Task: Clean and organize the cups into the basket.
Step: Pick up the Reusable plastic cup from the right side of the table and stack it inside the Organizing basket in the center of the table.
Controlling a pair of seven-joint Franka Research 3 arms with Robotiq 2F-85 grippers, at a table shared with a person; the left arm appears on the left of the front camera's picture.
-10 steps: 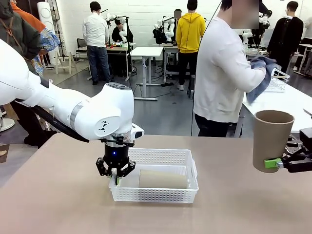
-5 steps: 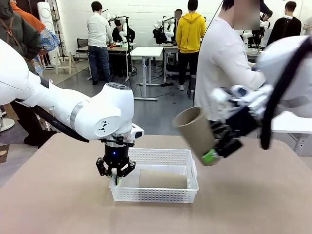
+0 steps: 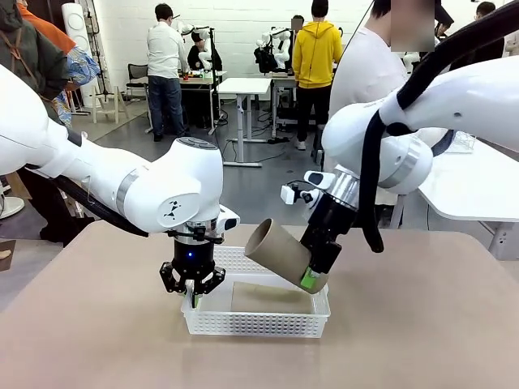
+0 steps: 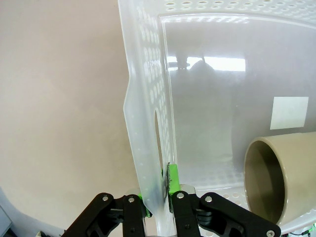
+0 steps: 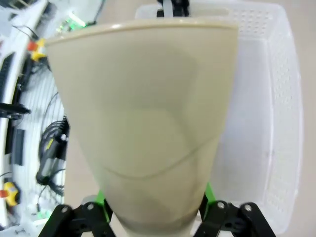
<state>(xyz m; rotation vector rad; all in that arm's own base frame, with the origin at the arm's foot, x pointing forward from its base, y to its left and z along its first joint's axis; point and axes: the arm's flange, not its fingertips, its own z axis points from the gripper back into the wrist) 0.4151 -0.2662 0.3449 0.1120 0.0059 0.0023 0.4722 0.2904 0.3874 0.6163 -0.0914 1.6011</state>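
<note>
Cup in the claw: the tall tapered kraft-brown matte cup (image 3: 280, 255) hangs tilted at the centre of the front view. Its open mouth faces the upper left of the frame and its narrow base sits at the lower right.
Same cup, right wrist view: you see it (image 5: 143, 123) with the wide rim across the top of the frame, narrowing toward the bottom edge.
Right gripper (image 3: 312, 279): clamped on the tilted cup near its base, a green pad (image 5: 207, 190) pressed to each side.
Second cup: another kraft-brown tapered cup (image 3: 272, 298) lies on its side on the basket floor, at the lower middle of the front view and directly under the tilted cup. In the left wrist view its open mouth (image 4: 264, 180) shows at the lower right of the frame.
Basket: the shallow rectangular white plastic basket with perforated sides (image 3: 251, 324) stands on the table at the lower centre of the front view. The tilted cup is over its right half. You cannot tell whether that cup touches the rim.
Left gripper (image 3: 193, 293): closed on the basket's left short wall, left of centre in the front view. In the left wrist view the wall (image 4: 145, 123) runs up from the bottom centre, pinched between the green pads below the handle cut-out.
Table: a plain tan tabletop (image 3: 97, 340) across the lower frame.
Person: someone in a white top (image 3: 365, 73) stands at the far side, upper right of centre, partly behind the right arm.
</note>
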